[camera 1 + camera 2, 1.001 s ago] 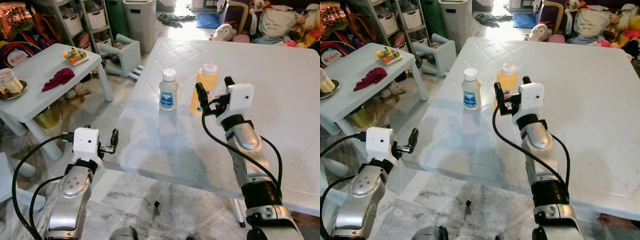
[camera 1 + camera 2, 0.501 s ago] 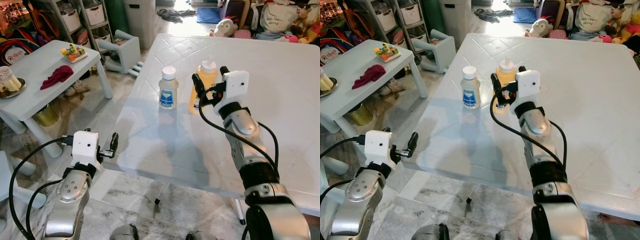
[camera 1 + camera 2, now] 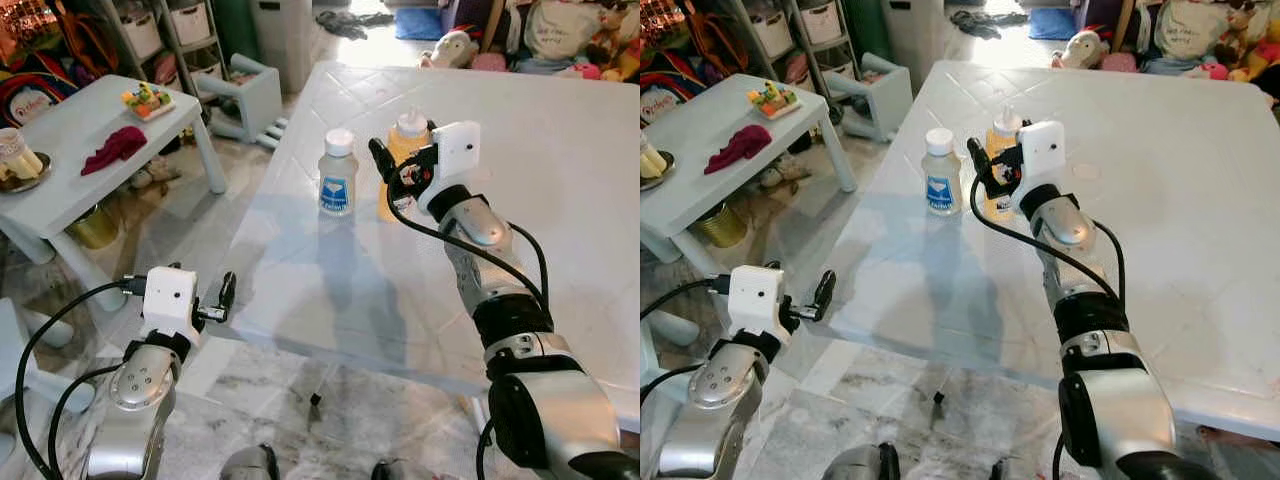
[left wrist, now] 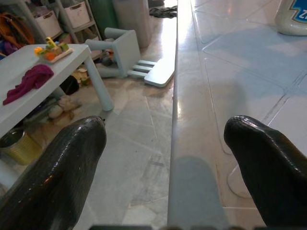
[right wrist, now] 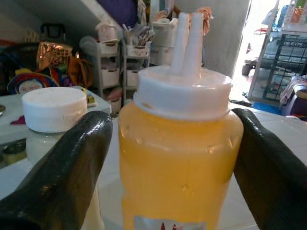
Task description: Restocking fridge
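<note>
White tiled tabletop [image 3: 560, 200]: right gripper [image 5: 172, 158], fingers wide, straddles yellow squeeze bottle [image 5: 178, 158] for grasping; left gripper [image 4: 168, 172] wide, idle.

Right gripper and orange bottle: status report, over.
Right gripper open, fingers straddling orange bottle. White-capped bottle close beside. Left gripper open, idle at table edge.

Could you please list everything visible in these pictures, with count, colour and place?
Squeeze bottle: one, orange with white cap, upright on the big table, between the right pincer's fingers.
Jar: one, pale with white lid and blue label, to the bottle's left.
Big table: one, white.
Small table: one, white, far left.
Cloth: one, dark red, on the small table.
Right pincer: open around the bottle.
Left pincer: open, low at the big table's edge.
</note>
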Controlling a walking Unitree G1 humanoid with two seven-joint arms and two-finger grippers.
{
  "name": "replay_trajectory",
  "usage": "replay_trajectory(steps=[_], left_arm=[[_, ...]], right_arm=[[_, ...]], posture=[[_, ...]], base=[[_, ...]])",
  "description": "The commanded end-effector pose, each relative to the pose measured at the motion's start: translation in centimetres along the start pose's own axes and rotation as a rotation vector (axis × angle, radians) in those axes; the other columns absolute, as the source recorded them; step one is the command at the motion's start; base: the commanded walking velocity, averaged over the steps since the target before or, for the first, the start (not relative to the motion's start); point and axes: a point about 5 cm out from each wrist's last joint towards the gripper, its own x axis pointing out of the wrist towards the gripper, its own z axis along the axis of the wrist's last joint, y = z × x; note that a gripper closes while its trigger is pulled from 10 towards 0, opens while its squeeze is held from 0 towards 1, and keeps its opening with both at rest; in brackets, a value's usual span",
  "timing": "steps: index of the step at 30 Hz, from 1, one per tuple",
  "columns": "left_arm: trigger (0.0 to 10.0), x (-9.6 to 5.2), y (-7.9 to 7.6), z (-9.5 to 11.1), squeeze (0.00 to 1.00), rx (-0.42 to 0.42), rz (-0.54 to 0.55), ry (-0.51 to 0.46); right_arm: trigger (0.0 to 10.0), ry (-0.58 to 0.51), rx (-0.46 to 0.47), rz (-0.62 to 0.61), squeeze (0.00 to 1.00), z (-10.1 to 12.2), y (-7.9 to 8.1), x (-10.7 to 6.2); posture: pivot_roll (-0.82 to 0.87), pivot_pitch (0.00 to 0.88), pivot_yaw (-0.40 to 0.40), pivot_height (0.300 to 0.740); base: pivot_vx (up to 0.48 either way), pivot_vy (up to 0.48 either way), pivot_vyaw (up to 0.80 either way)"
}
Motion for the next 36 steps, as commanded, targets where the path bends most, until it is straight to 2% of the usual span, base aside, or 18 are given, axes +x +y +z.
replay_trajectory(steps=[1, 12, 18, 19, 20, 21, 22, 23, 25, 30, 31, 36], left_arm=[[10.0, 0.1, 0.2, 0.4, 0.0, 0.018, 0.004, -0.007], [10.0, 0.7, -0.3, 0.3, 0.0, 0.012, 0.004, -0.01], [10.0, 1.4, -0.1, 0.6, 0.0, 0.015, 0.021, -0.022], [10.0, 1.4, 0.0, 0.6, 0.0, 0.013, 0.028, -0.022], [10.0, 1.4, 0.0, 0.6, 0.0, 0.013, 0.028, -0.022], [10.0, 1.4, 0.0, 0.5, 0.0, 0.01, 0.036, -0.02], [10.0, 1.5, 0.0, 0.1, 0.0, 0.005, 0.045, -0.009], [10.0, 1.5, 0.0, 0.1, 0.0, 0.005, 0.045, -0.009], [10.0, 1.6, -0.3, -0.1, 0.0, -0.004, 0.05, -0.004], [10.0, 2.1, -0.3, -0.1, 0.0, 0.0, 0.05, -0.005], [10.0, 2.4, -0.2, 0.0, 0.0, 0.003, 0.052, -0.009], [10.0, 2.8, 0.0, 0.1, 0.0, -0.006, 0.072, -0.016]], right_arm=[[0.0, 0.017, -0.022, 0.02, 0.0, 0.2, 0.3, 0.4], [0.0, 0.061, -0.074, -0.011, 0.0, -0.7, -0.3, -0.6], [0.0, 0.034, -0.033, -0.037, 0.0, -0.4, 0.2, -1.3], [3.7, 0.027, -0.025, -0.029, 0.0, -0.3, 0.5, -1.4], [3.7, 0.027, -0.025, -0.029, 0.0, -0.3, 0.5, -1.4], [10.0, 0.013, -0.019, -0.028, 0.0, -0.2, 0.9, -1.7], [10.0, 0.003, 0.009, -0.045, 0.0, -0.5, 1.6, -2.4], [10.0, 0.003, 0.009, -0.045, 0.0, -0.5, 1.6, -2.4], [10.0, -0.01, 0.076, -0.045, 0.0, -1.1, 3.0, -3.6], [10.0, 0.012, 0.132, -0.055, 0.0, -2.2, 4.6, -5.4], [10.0, 0.041, 0.137, -0.04, 0.0, -2.7, 5.4, -6.1], [10.0, 0.058, 0.156, -0.002, 0.0, -2.7, 6.4, -7.4]], posture=[[0.09, 0.116, 0.058, 0.74], [0.07, 0.088, 0.047, 0.74], [0.05, 0.071, 0.031, 0.74], [0.05, 0.069, 0.029, 0.74], [0.05, 0.069, 0.029, 0.74], [0.04, 0.058, 0.022, 0.74], [0.04, 0.045, 0.017, 0.74], [0.04, 0.045, 0.017, 0.74], [0.03, 0.031, 0.018, 0.74], [0.02, 0.017, 0.02, 0.74], [0.02, 0.013, 0.023, 0.74], [0.0, 0.003, 0.026, 0.74]], base=[[0.0, 0.0, 0.0], [0.0, 0.0, 0.0], [0.0, 0.0, 0.0], [0.0, 0.0, 0.0], [0.0, 0.0, 0.0], [0.0, 0.0, 0.0], [0.0, 0.0, 0.0], [0.0, 0.0, 0.0], [-0.272, 0.0, 0.0], [-0.375, 0.0, 0.0], [-0.424, 0.0, 0.0], [-0.425, 0.0, 0.0]])
